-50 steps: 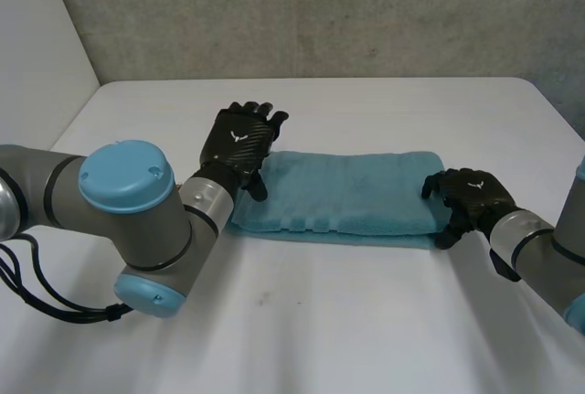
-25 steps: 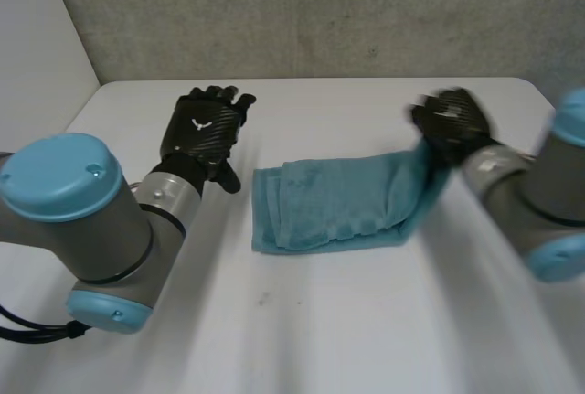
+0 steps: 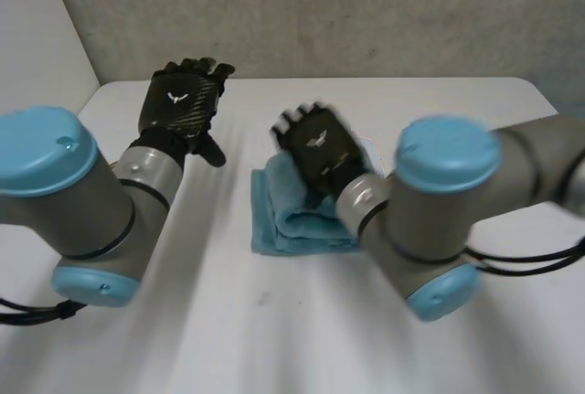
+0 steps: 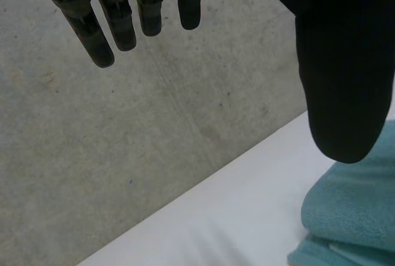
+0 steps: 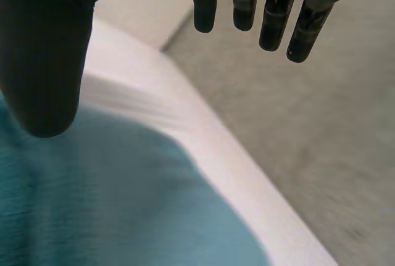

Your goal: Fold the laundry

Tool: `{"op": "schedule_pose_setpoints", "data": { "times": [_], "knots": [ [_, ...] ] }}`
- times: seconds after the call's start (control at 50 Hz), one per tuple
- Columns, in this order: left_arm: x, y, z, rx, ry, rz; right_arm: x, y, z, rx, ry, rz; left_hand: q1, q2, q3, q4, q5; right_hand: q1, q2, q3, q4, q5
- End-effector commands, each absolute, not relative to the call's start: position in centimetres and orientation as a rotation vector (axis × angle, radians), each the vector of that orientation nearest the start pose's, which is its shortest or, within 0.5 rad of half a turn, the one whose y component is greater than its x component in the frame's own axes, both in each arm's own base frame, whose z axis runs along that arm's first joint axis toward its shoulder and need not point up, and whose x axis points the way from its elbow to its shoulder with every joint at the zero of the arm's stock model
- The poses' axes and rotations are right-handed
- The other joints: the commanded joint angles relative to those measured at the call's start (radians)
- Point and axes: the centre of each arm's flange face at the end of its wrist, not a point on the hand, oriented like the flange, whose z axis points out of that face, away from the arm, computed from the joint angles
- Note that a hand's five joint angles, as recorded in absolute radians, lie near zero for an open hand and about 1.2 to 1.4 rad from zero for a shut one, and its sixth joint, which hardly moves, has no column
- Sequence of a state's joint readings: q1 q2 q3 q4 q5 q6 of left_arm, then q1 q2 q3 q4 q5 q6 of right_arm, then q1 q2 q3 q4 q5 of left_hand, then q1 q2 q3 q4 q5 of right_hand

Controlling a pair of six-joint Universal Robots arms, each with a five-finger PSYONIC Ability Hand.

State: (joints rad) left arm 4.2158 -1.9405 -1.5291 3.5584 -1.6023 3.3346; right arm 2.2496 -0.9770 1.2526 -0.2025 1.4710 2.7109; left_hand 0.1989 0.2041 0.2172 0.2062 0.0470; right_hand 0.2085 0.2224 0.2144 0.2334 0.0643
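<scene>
Head view: near the middle of the tabletop (image 3: 274, 321) lies the teal towel (image 3: 291, 222), doubled into a short, thick stack. Over its far edge hovers the right hand (image 3: 320, 149), fingers (image 5: 245, 7) straight, pinching nothing, likely placed to flatten the fold. Beyond, toward the far-left corner, the left hand (image 3: 180, 109) hangs clear, fingers (image 4: 121, 25) spread and empty.

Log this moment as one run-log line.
towel: doubled over on table | left hand: open, off the towel | right hand: open, over the towel, contact unclear
</scene>
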Motion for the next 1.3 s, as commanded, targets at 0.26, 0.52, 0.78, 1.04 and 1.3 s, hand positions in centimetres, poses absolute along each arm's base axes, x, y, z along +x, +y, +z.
{"op": "schedule_pose_setpoints", "data": {
  "times": [0.26,0.52,0.78,1.04,1.3],
  "knots": [
    [-36.1,-27.0,16.9,0.849,2.647,-2.241,31.5,-30.2,19.0,-0.686,2.13,-1.619,-0.009,-0.014,-0.027,-0.016,-0.031,-0.034,-0.048,-0.04,-0.059,-0.064],
    [-33.8,-27.0,14.2,0.833,2.79,-1.938,30.7,-31.3,15.1,-0.744,2.321,-1.416,-0.015,-0.02,-0.033,-0.022,-0.037,-0.034,-0.048,-0.04,-0.059,-0.064],
    [-31.6,-25.9,26.7,0.733,2.577,-2.296,27.9,-31.3,27.2,-0.647,2.099,-1.802,-0.024,-0.029,-0.042,-0.031,-0.046,-0.034,-0.048,-0.04,-0.059,-0.064],
    [-23.5,-24.7,37.1,0.45,2.392,-2.405,21.4,-29.7,36.4,-0.401,2.012,-2.192,-0.024,-0.03,-0.043,-0.032,-0.047,-0.034,-0.048,-0.04,-0.059,-0.064],
    [-23.0,-24.0,37.0,0.452,2.407,-2.38,20.5,-29.2,35.9,-0.449,2.094,-2.17,-0.024,-0.03,-0.043,-0.032,-0.047,-0.034,-0.048,-0.04,-0.059,-0.064]
  ]
}}
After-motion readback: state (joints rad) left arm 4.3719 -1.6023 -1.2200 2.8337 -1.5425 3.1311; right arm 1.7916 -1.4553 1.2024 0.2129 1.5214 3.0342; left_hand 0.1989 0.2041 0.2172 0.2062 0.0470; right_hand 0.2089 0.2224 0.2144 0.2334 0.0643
